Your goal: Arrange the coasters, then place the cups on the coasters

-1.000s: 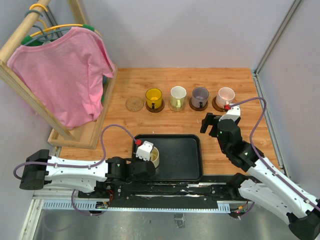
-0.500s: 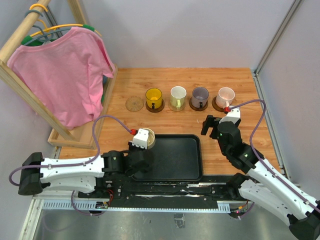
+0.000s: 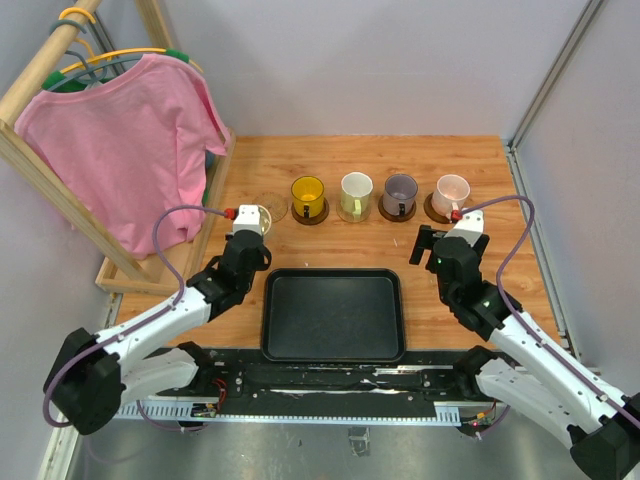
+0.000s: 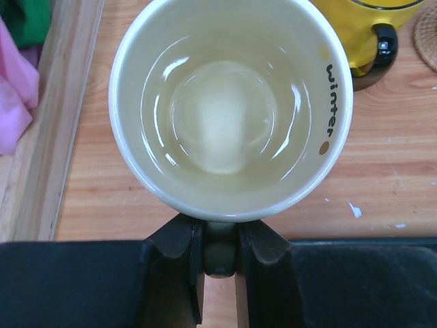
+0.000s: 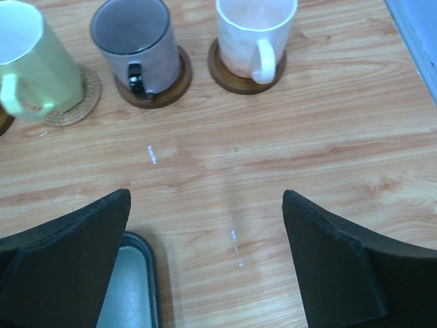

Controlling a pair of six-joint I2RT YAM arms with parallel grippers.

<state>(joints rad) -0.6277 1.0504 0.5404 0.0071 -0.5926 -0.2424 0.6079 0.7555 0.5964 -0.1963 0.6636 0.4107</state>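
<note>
- Wood-grain table (image 3: 480,170) with a black tray (image 3: 333,315) at the near edge.
- Back row: yellow cup (image 3: 308,193), whitish-green cup (image 3: 356,192), greyish-purple cup (image 3: 401,192) and pale pink cup (image 3: 452,190), each upright on a coaster (image 5: 235,85).
- Left tool (image 4: 220,239) is clamped on the cream cup (image 4: 231,109) by its handle. The inside is glossy, with "winter" at the rim.
- That cup's by the spare tan coaster (image 3: 275,207). Touching? Can't tell.
- Right tool (image 5: 205,225): fingers wide apart, gripping nothing.

The word "winter" runs in dark letters down the cream cup (image 4: 229,102)'s inner rim, frame right
</note>
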